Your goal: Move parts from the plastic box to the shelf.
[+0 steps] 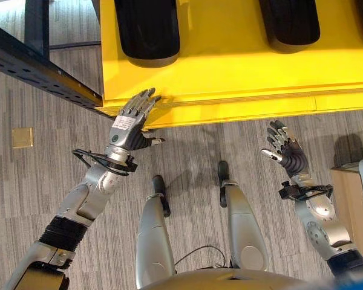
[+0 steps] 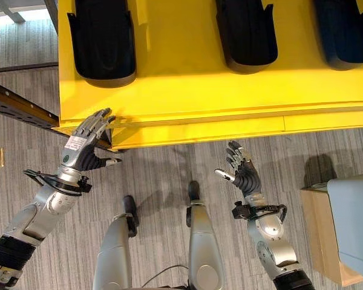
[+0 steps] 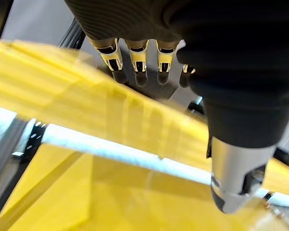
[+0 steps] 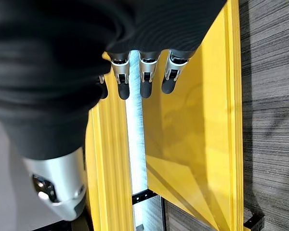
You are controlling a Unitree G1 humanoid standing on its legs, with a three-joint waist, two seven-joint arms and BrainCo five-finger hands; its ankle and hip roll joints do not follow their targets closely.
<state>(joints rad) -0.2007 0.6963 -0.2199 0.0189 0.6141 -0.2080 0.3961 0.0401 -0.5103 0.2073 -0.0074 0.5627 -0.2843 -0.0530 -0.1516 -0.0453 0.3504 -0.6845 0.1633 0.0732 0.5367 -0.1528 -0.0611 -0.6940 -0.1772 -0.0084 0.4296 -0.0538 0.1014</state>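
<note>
We see the black parts (image 2: 103, 42) on the yellow shelf (image 2: 230, 96) cut off at the picture's top edge. In front of the shelf, at the right, a grey box (image 2: 354, 223) runs off the side edge.

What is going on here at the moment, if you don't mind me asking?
The robot stands in front of a yellow shelf that carries black parts. Its left hand is open, with the fingertips at the shelf's front edge near the corner. Its right hand is also open, raised over the floor in front of the shelf. Neither hand holds a part. A grey plastic box sits at the robot's right.
</note>
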